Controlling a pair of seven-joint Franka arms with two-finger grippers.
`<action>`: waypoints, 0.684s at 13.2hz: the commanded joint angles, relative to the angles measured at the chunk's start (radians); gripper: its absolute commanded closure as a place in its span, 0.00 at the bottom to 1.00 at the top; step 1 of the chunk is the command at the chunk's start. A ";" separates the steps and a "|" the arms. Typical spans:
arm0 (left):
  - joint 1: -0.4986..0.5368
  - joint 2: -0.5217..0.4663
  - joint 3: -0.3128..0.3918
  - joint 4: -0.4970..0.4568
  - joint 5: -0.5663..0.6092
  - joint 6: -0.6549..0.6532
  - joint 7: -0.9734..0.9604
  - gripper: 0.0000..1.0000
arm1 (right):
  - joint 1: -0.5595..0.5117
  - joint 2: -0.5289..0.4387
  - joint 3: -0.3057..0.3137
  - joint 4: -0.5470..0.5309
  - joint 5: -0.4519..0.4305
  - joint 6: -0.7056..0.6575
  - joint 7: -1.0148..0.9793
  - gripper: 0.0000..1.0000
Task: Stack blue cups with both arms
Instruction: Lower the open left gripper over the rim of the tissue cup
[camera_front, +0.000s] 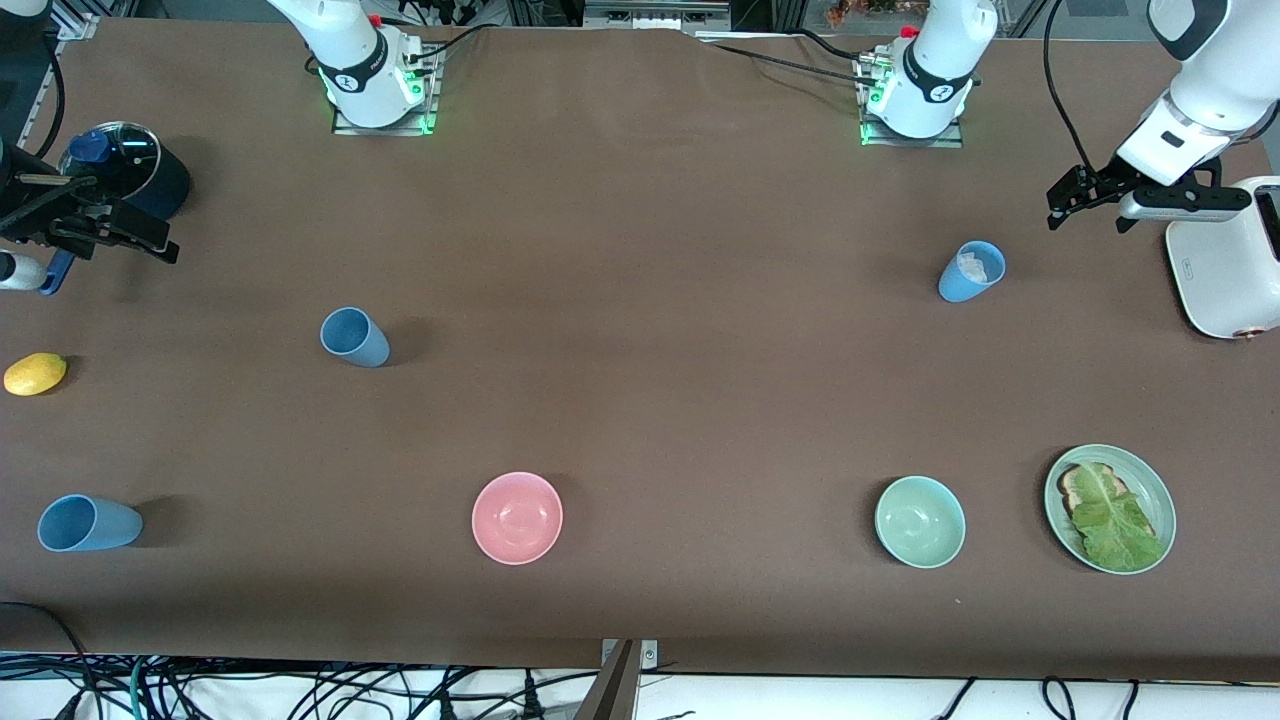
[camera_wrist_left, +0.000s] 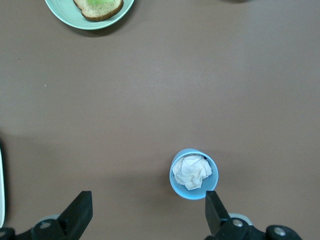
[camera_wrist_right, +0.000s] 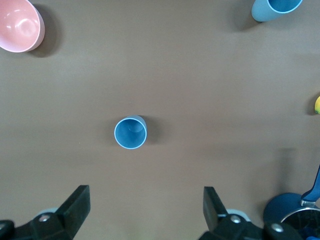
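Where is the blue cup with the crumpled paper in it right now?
The paper-filled blue cup stands upright toward the left arm's end of the table, beside the white toaster and farther from the front camera than the green bowl.

Three blue cups, all upright: one (camera_front: 354, 337) toward the right arm's end; another (camera_front: 87, 523) nearer the front camera; a third (camera_front: 971, 271), holding crumpled white paper, toward the left arm's end.

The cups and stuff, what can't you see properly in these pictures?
- Toaster, front view: cut off by the edge, and the left gripper covers part.
- Pot, front view: the right gripper hides part.
- Cup with paper, left wrist view: the paper hides its inside.
- Plate, left wrist view: cut off by the edge.
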 joint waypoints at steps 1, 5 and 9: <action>-0.019 -0.029 0.032 -0.053 0.022 0.047 -0.025 0.01 | -0.003 -0.008 0.001 -0.004 0.005 0.004 0.000 0.00; -0.018 0.058 0.058 -0.060 0.023 0.092 -0.025 0.01 | -0.003 -0.008 0.001 -0.004 0.005 0.004 0.000 0.00; -0.010 0.149 0.058 -0.062 0.014 0.112 -0.025 0.01 | -0.003 -0.008 0.001 -0.004 0.005 0.004 0.000 0.00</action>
